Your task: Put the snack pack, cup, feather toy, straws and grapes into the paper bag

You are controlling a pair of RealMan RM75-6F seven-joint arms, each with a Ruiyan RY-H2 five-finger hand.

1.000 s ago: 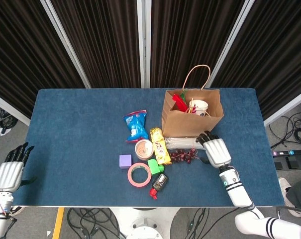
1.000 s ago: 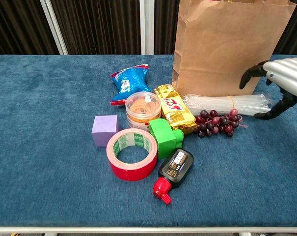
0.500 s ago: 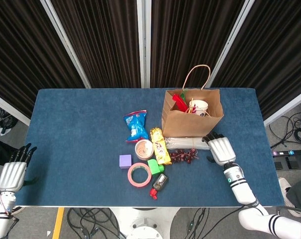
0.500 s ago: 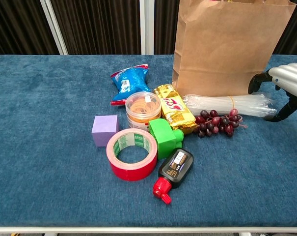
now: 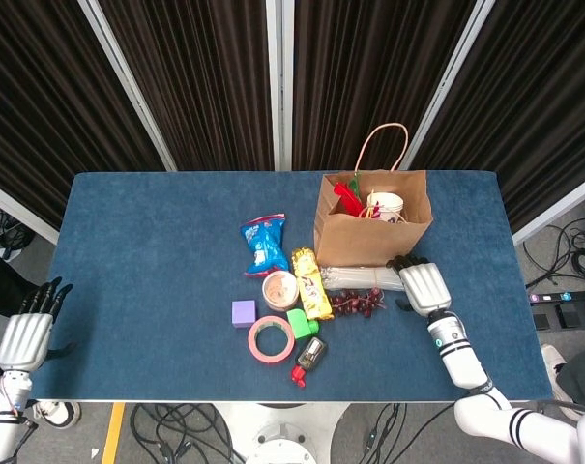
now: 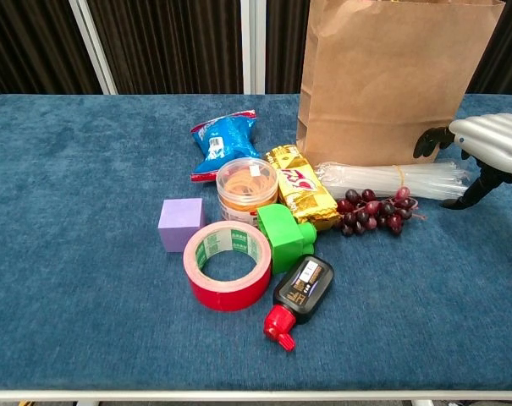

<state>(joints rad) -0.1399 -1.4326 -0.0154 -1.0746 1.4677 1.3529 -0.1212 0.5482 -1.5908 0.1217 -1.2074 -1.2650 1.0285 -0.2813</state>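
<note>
Brown kraft paper bag [image 5: 373,224] stands upright on the blue-carpeted bench [image 5: 147,271], directly ahead of the right hand [image 5: 424,286], mouth open upward for top loading. A white paper cup [image 5: 388,207] and a red feather toy [image 5: 347,197] already sit inside it.

The right hand hovers over the near end of the clear bundle of plastic straws [image 6: 391,178], fingers spread and curved downward, grasping nothing; judged to be poised for a pick. The bundle lies flat against the foot of the bag, touching it. The dark red grape bunch [image 6: 372,210] lies just beside the straws on the hand's near side and could snag on a low approach.

The blue foil snack pack [image 6: 222,138] lies well to the hand's left, not yet bagged.

Non-task clutter between: gold foil packet [image 6: 300,188], round tub of rubber bands [image 6: 246,184], green block [image 6: 285,234], red tape roll [image 6: 228,263], purple cube [image 6: 181,224], black red-capped bottle [image 6: 299,291].

Left hand [image 5: 23,334] hangs off the bench edge, released, holding nothing.
</note>
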